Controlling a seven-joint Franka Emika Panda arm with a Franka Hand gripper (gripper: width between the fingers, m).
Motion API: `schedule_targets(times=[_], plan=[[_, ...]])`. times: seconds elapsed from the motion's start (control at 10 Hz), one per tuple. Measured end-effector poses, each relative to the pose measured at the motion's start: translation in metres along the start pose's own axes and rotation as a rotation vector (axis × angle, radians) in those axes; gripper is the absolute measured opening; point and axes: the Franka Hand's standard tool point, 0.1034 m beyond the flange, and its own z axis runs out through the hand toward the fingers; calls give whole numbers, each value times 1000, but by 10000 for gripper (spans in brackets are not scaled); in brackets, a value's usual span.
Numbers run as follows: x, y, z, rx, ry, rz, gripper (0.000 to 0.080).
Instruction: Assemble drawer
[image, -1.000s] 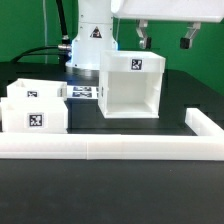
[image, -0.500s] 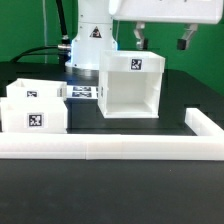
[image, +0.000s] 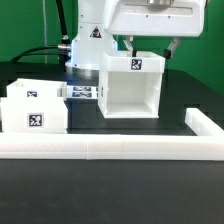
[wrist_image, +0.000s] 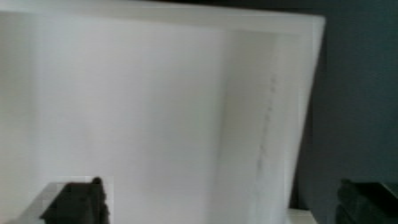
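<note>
The large white open-faced box housing (image: 131, 85) stands upright in the middle of the black table, a square tag on its top front. Two small white trays (image: 33, 106) with square tags sit together at the exterior view's left. My gripper (image: 151, 47) hangs open just above the housing's top rear, one finger (image: 128, 46) over its middle and the other (image: 174, 48) just past its edge at the exterior view's right. In the wrist view the housing's white top (wrist_image: 160, 110) fills most of the picture between the dark fingertips (wrist_image: 75, 200). Nothing is held.
A long low white rail (image: 100, 146) runs along the front and turns back at the exterior view's right (image: 206, 124). The marker board (image: 83, 93) lies behind the trays. The arm's white base (image: 92, 40) stands at the back.
The gripper has come down and moved toward the exterior view's left, from high above the right of the housing to just over its top. The parts have not moved.
</note>
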Motion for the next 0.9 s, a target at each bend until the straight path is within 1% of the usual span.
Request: schedule_targets(times=[0.2, 0.3, 0.5, 0.7, 0.8, 0.9], plan=[[-1, -7, 11, 5, -12, 3, 650], [-2, -7, 13, 5, -15, 3, 650], [-2, -7, 13, 5, -15, 2, 638], [-2, -7, 13, 5, -15, 2, 284], [-2, -7, 13, 5, -15, 2, 148], [-2, -7, 13, 5, -15, 2, 148]])
